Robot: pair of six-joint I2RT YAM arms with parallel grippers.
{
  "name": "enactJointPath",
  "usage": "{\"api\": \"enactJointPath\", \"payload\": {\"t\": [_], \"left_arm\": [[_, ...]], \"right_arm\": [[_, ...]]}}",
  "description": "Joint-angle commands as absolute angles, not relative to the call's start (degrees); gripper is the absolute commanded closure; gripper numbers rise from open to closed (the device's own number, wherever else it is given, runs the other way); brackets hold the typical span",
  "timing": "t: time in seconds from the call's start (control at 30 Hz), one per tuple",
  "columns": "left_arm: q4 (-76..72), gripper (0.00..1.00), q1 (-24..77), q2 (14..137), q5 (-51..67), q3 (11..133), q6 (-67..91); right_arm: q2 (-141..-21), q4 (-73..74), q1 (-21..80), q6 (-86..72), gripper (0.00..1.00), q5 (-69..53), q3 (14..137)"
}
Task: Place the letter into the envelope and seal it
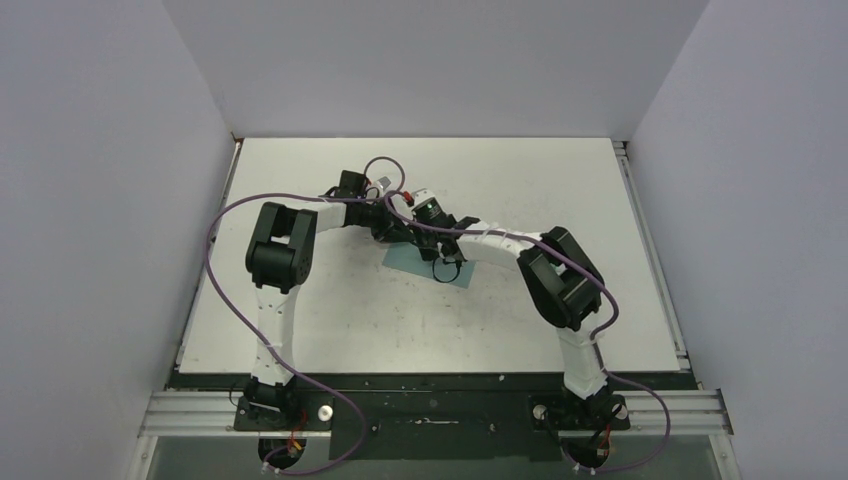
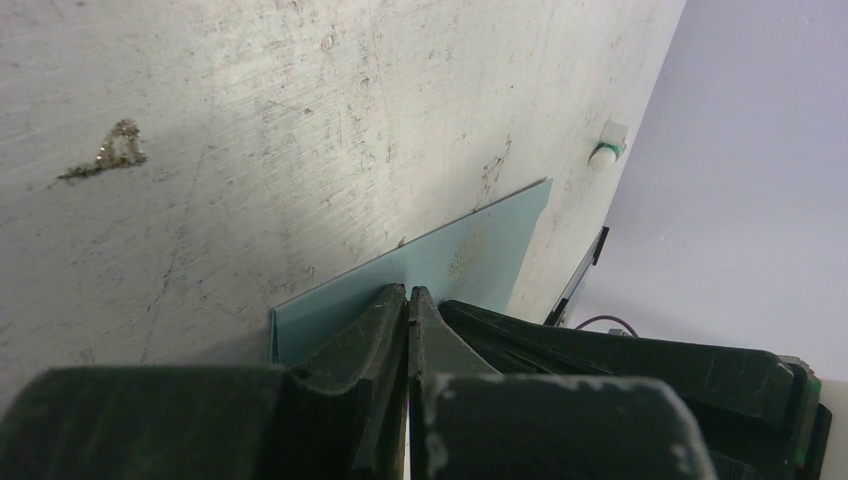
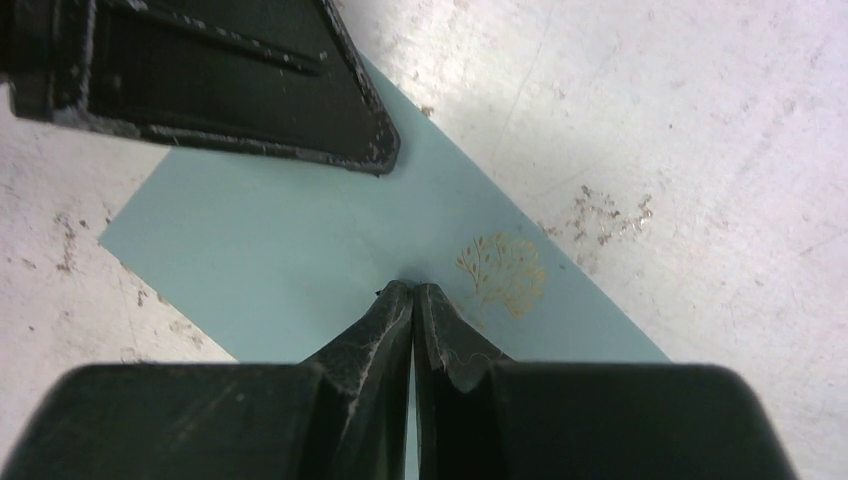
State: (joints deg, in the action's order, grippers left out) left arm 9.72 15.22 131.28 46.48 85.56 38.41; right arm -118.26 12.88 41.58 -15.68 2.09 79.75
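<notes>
The teal envelope [image 1: 418, 262] lies flat on the table under both grippers. It also shows in the left wrist view [image 2: 485, 245] and the right wrist view [image 3: 270, 240], with a gold tree print [image 3: 502, 272] on its face. My left gripper [image 2: 408, 292] is shut, its tips resting on the envelope near one long edge. My right gripper [image 3: 413, 288] is shut, its tips pressing on the envelope beside the gold print. The left fingers [image 3: 300, 100] touch the envelope a short way from the right ones. The letter is not in view.
A small white-and-green glue tube [image 2: 607, 147] lies on the table beyond the envelope, near the table's right edge. The table top [image 1: 330, 320] is scuffed white, with a black rail along its near edge. Grey walls stand on three sides.
</notes>
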Motion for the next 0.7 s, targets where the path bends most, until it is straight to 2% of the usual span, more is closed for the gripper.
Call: {"api": "enactJointPath", "payload": {"t": [0.0, 0.67], "left_arm": [[14.76, 1.0, 14.15, 133.16, 39.52, 84.73, 34.82], [16.44, 1.0, 14.22, 134.01, 39.13, 85.82, 33.23]], "right_arm": [[-116.1, 22.86, 40.52, -13.51, 0.94, 1.92, 75.98], [-112.3, 21.75, 32.26, -18.97, 0.93, 7.36, 73.14]]}}
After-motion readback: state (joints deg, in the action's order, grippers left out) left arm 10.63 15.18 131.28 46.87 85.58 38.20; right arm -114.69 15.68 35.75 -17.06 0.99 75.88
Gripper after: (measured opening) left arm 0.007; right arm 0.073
